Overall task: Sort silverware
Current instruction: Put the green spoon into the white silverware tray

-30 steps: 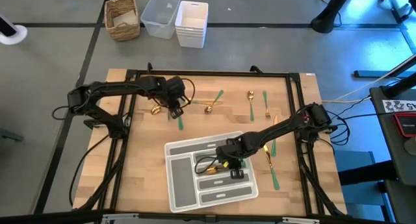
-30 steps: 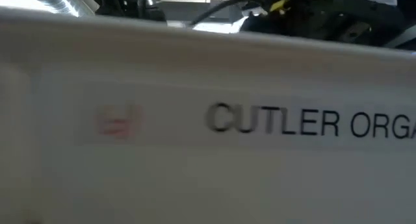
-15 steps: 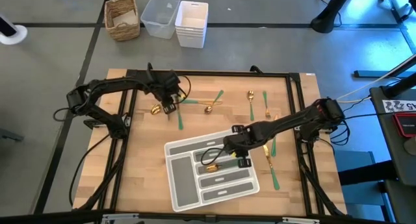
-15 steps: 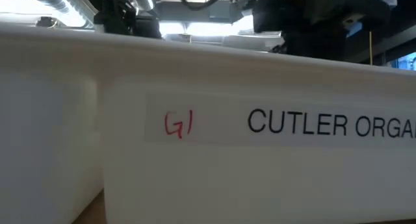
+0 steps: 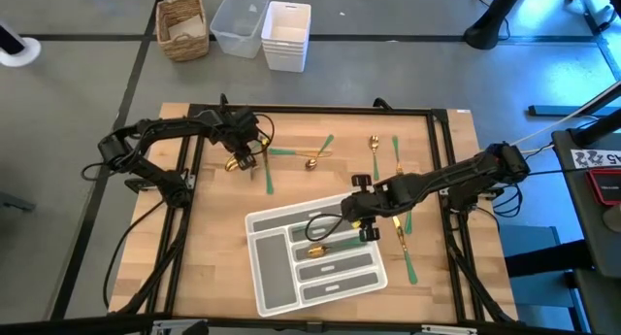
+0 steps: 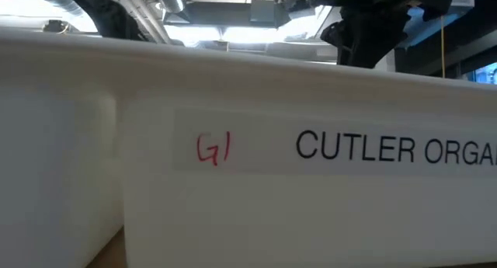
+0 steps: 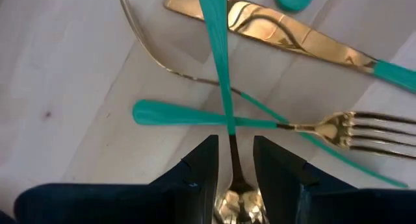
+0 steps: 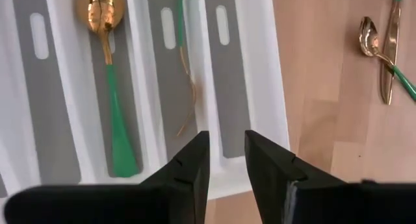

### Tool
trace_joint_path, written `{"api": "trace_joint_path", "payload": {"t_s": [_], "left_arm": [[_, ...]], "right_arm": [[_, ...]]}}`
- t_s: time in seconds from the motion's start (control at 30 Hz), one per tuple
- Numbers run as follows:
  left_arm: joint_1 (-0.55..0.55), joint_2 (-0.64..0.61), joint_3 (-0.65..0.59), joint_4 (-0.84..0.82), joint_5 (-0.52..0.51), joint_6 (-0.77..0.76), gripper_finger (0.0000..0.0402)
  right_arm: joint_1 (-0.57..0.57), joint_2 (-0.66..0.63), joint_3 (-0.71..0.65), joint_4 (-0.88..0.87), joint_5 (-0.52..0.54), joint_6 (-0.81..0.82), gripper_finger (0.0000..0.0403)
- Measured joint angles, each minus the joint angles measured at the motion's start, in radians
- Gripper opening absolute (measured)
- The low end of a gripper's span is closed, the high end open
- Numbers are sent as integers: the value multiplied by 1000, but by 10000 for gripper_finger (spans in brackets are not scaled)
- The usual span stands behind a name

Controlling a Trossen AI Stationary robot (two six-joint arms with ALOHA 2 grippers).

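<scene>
The silverware has gold heads and green handles. A crossed heap of it (image 5: 254,163) lies at the table's far left. My left gripper (image 5: 244,156) points down over this heap, open. Its fingers stand either side of one piece's thin neck (image 7: 233,160), with a fork (image 7: 338,128) and a knife (image 7: 273,26) just beyond. More pieces (image 5: 396,158) lie scattered on the right. The grey tray (image 5: 281,282) holds a spoon (image 8: 103,16) and a thinner piece (image 8: 184,87) in neighbouring compartments. My right gripper (image 5: 365,221) hangs open above the tray's right rim (image 8: 263,94).
A black frame (image 5: 310,110) runs round the tabletop. Beyond the far edge stand a wicker basket (image 5: 182,26), a clear bin (image 5: 240,22) and stacked white bins (image 5: 287,34). The tray's lettered wall (image 6: 233,182) fills the low view. Bare wood lies near left.
My right gripper has risen off the tray and moved toward the table's far edge, still open, uncovering a spoon that lies in a compartment. The tray has shifted a little. My left gripper has sunk and moved toward the left edge, onto the heap.
</scene>
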Motion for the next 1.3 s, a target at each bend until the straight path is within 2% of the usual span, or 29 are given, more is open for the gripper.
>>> {"api": "trace_joint_path", "payload": {"t_s": [0.33, 0.63, 0.73, 0.9, 1.17, 1.3], "left_arm": [[1, 1, -74, 23, -22, 0, 90], [1, 1, -133, 114, -33, 35, 89], [0, 1, -141, 119, -35, 28, 72], [0, 1, -141, 118, -35, 28, 15], [-2, -48, -137, 80, -45, 2, 11], [-7, -133, -98, -14, -36, -36, 10]], "right_arm": [[0, -2, 0, -3, 0, -11, 99], [0, -2, 0, -3, 0, -19, 99], [0, -2, 0, -3, -1, -18, 99], [0, -3, 0, -4, -1, -18, 99], [0, -77, 0, -14, 6, -18, 99], [1, -135, 0, -40, 80, -20, 99]]}}
